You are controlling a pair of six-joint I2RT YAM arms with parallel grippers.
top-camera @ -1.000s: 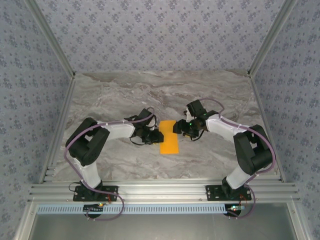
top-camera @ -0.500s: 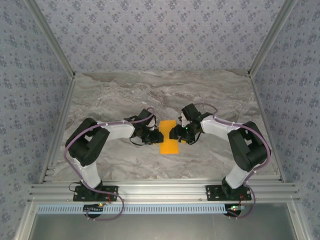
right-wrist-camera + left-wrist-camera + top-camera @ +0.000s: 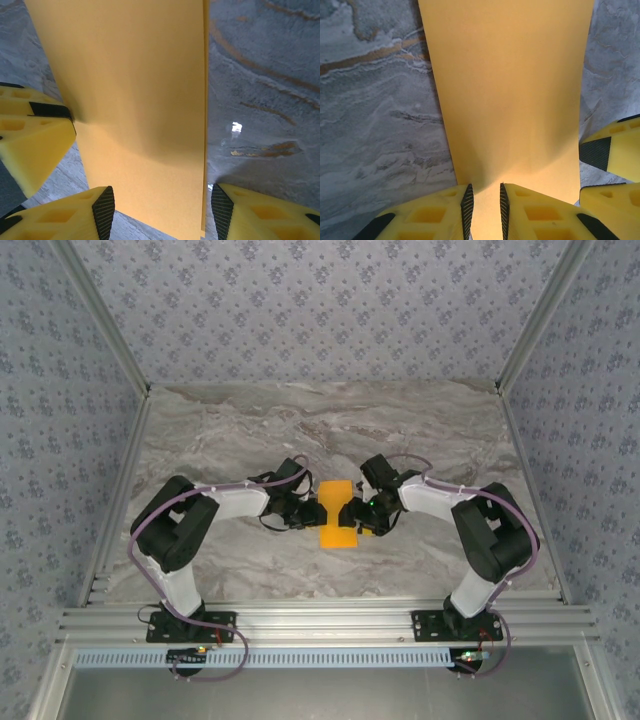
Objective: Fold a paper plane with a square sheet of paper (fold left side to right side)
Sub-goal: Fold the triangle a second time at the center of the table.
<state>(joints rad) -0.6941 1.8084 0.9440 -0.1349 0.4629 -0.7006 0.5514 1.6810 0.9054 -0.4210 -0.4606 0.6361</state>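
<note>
The square sheet of paper (image 3: 338, 516) lies on the marble table, doubled into a narrow orange-yellow rectangle. Two layers show along its edge (image 3: 204, 125) in the right wrist view. My left gripper (image 3: 318, 512) rests on the paper's left edge. Its jaws stand a narrow gap apart (image 3: 486, 190), with flat paper (image 3: 510, 90) showing between them and nothing pinched. My right gripper (image 3: 352, 512) is at the opposite edge, open (image 3: 161, 197). Its pads stand either side of the paper's (image 3: 135, 100) long side without touching it. Each wrist view catches the other gripper's yellow fingers (image 3: 612, 155) (image 3: 30, 135).
The marble table (image 3: 230, 430) stretches out around the paper. Patterned walls and aluminium rails (image 3: 320, 620) enclose it. Both arm bases (image 3: 190, 625) (image 3: 455, 625) are bolted at the near edge.
The right gripper has moved mostly toward the near side, along the paper's right edge. Its elbow has swung in. The left arm and the paper have not moved.
</note>
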